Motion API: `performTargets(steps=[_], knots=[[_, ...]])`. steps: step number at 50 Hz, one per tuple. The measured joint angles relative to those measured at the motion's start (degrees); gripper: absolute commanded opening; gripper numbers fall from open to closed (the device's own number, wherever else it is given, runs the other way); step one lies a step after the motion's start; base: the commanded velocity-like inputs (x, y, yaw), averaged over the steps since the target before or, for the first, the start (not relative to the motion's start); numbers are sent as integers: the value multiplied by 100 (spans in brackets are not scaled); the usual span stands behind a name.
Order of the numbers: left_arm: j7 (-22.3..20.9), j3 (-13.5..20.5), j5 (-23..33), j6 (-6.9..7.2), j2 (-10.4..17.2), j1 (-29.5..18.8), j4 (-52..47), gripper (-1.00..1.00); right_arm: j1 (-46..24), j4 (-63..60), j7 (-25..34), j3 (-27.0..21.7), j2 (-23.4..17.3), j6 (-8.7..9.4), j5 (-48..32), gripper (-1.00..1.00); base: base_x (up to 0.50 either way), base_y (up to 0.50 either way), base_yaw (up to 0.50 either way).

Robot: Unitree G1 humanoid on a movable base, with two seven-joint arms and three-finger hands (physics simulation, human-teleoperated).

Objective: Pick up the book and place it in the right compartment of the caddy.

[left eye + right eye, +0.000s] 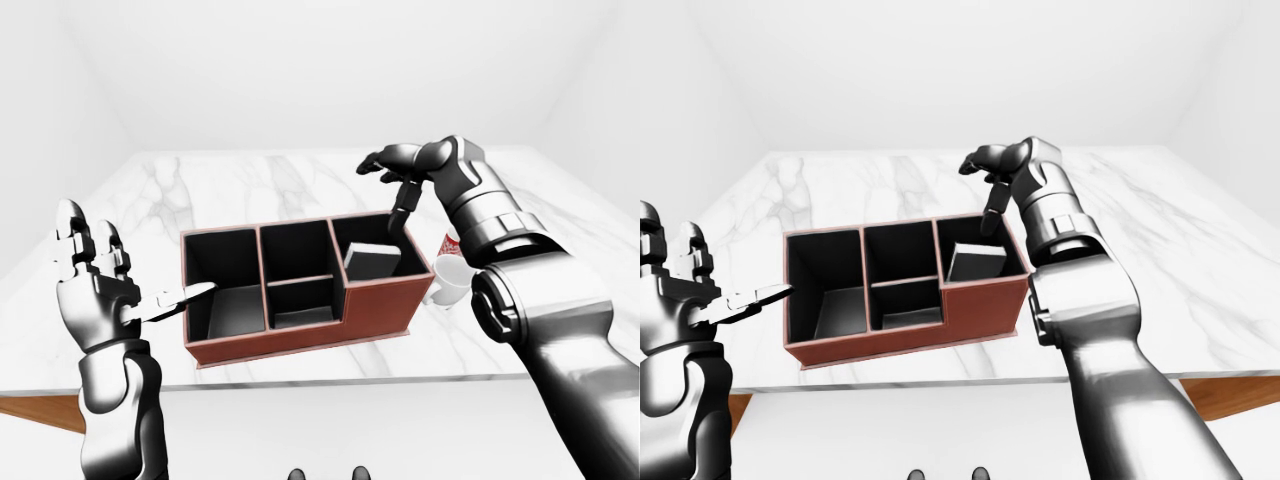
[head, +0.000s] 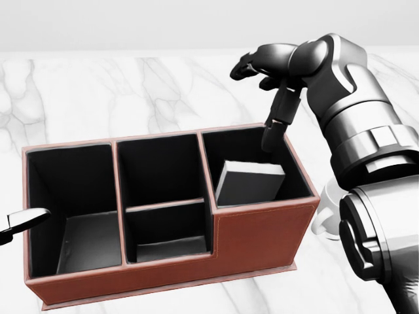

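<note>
Inside the caddy's right compartment (leaning right) sits the book.

Under the glossy grey-black hand, a dark grey book in a red-brown, black-lined box on white grey-veined marble.

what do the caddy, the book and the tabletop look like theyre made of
Caddy: reddish-brown leather look, with a stitched rim and matte black lining. Book: plain dark grey matte cover and pale page edges, likely paper. Tabletop: polished white marble look with grey veins.
</note>
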Motion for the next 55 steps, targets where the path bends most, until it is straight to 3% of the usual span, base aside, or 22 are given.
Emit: performTargets(steps=[29, 37, 55], knots=[[-4, -6, 4, 0, -2, 2, 21, 100, -114, -12, -10, -103, -38, 0, 25, 100, 0, 0, 0], [0, -12, 9, 0, -1, 1, 20, 100, -269, -37, -246, -152, -77, 0, 104, 100, 0, 0, 0], [1, -8, 11, 0, 1, 0, 10, 100, -1026, 34, -3061, -661, -378, -88, 1108, 100, 0, 0, 0]])
